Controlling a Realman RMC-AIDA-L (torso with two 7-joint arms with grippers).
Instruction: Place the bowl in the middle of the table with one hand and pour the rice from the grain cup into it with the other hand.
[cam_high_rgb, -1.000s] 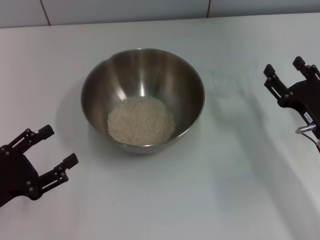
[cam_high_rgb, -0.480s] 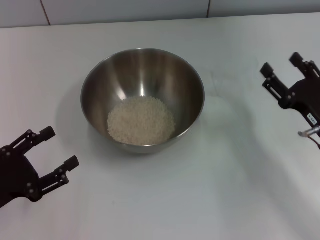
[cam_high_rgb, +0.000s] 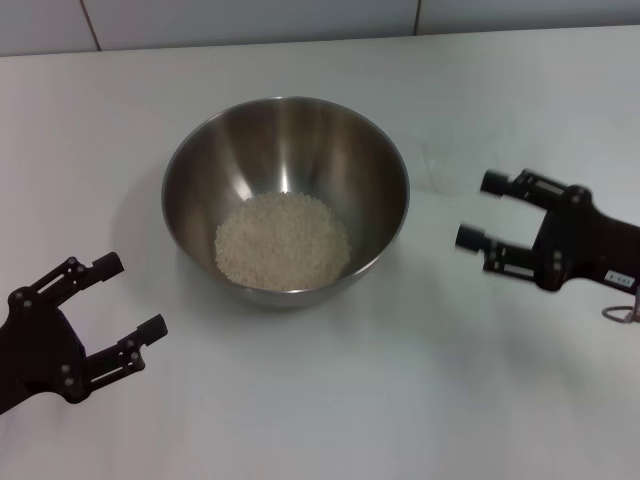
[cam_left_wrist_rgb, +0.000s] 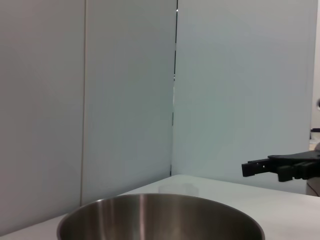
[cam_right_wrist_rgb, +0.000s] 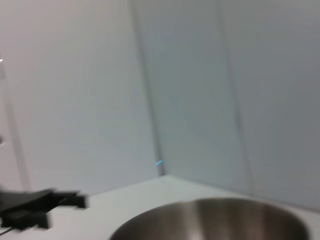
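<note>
left end effector (cam_high_rgb: 120, 303): closest to the robot, low on its left side, hanging over bare tabletop. Fingers spread apart, nothing between them, well clear of the bowl.

right end effector (cam_high_rgb: 478, 213): on the robot's right, a bit further out, fingers pointing in toward the bowl but not touching it. Also spread apart and holding nothing. You can spot it from the left wrist view too, off past the bowl's rim.

tabletop (cam_high_rgb: 330, 400): plain white, and the only things I can make out on it are the bowl, a faint clear cup and the shadows.

bowl (cam_high_rgb: 286, 130): big steel one, upright, sitting pretty much mid-tabletop between the two arms. Looks placed to me.

rice (cam_high_rgb: 283, 241): pale heap in the bottom of the bowl, all inside as far as I can see, no stray grains that I can pick out on the tabletop.

grain cup: honestly hard to make out, being clear. It's the faint pale shape on the tabletop beyond the bowl in the left wrist view.

step in hand: my read is both parts are basically done, bowl centred and rice in it, and neither arm is carrying anything.

next move: probably just pulling both arms away without bumping the bowl, since the right one is pointed at it from fairly near.
</note>
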